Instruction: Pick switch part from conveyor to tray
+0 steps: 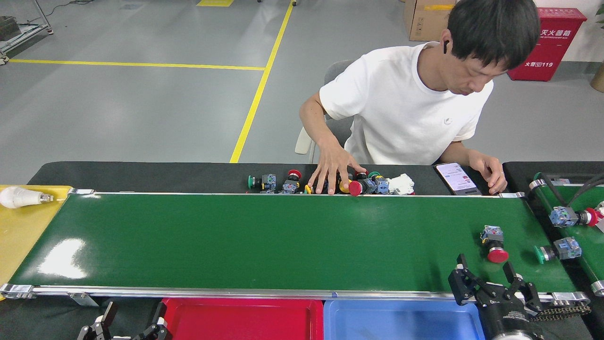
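The right gripper, black and two-fingered, stands with its jaws wide apart and empty over the near rail of the conveyor, the long glossy green belt with silver side rails; its fingers point up toward the far side, and the arm comes in from the bottom right corner. Just beyond its open jaws, not touching them, lies the switch part with a red mushroom cap and a grey-blue block body, one of two parts on this belt; the other, a green-capped switch part, lies at the belt's right end. One more red-capped switch rests on the shorter green belt to the right. The left gripper shows only its two black finger tips at the bottom edge, apart and holding nothing. Below the rail sit two trays side by side: a red plastic tray and a blue plastic tray. Across the belt a person's hand rests on a cluster of coloured switches on the black table. One white light bulb lies on a yellow board.
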Controlling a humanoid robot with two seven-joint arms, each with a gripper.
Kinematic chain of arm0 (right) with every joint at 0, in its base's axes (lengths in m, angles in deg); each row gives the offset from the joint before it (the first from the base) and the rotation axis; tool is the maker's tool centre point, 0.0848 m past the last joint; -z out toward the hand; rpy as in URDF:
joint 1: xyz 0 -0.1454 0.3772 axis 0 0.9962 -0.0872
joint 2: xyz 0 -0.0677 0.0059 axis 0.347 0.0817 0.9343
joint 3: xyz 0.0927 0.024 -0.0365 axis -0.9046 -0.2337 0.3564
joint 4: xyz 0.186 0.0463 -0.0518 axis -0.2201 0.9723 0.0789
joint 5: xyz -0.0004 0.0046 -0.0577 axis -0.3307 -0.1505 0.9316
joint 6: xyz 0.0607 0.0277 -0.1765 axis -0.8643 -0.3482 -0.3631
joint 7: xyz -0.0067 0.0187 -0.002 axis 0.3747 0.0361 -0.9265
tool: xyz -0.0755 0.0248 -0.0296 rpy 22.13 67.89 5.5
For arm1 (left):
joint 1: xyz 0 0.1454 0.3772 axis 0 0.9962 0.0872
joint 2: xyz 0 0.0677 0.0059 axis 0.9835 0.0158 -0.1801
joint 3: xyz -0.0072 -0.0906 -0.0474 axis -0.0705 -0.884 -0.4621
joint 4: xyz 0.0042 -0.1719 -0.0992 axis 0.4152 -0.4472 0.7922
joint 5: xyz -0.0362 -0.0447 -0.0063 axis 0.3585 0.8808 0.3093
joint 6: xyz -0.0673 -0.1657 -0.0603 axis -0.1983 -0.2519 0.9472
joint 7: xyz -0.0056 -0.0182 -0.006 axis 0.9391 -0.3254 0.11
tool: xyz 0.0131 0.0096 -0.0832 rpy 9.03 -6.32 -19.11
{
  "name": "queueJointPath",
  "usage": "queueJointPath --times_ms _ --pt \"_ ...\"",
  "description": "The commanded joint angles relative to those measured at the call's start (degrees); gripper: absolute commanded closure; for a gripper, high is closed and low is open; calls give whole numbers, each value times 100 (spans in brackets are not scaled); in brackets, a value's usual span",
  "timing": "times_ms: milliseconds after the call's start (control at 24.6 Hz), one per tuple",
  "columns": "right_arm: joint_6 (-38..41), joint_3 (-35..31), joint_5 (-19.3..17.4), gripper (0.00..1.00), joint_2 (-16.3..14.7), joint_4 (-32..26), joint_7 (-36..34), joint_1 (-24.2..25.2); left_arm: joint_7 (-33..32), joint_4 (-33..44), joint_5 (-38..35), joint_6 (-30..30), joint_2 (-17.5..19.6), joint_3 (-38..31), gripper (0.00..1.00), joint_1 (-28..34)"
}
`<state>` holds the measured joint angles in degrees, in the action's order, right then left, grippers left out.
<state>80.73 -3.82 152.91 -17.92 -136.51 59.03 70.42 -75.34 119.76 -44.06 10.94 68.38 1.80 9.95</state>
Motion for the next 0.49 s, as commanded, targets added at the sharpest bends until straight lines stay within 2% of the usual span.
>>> queueJointPath --times_ms 0,81,243,325,365,406,446 --pt "-110 5 2 2 -20 172 5 -274 19 70 -6 6 -9 -8 0 -33" --pt "-136 75 11 2 -37 524 5 -555 19 70 -6 6 -9 -16 0 -33" --pt "-163 383 11 3 -29 875 5 -696 -8 70 -15 14 9 27 0 -103" --pt "-171 410 11 9 -20 964 5 -731 -34 70 -32 23 53 54 0 -217" --pt "-171 410 2 22 -11 1007 5 -748 -43 70 -32 23 62 71 0 -270" --pt "-180 410 -16 42 -2 1069 5 -810 -43 70 -32 23 62 80 0 -305" --pt "-207 410 -33 57 -20 1087 5 -872 -43 70 -32 23 62 71 0 -305"
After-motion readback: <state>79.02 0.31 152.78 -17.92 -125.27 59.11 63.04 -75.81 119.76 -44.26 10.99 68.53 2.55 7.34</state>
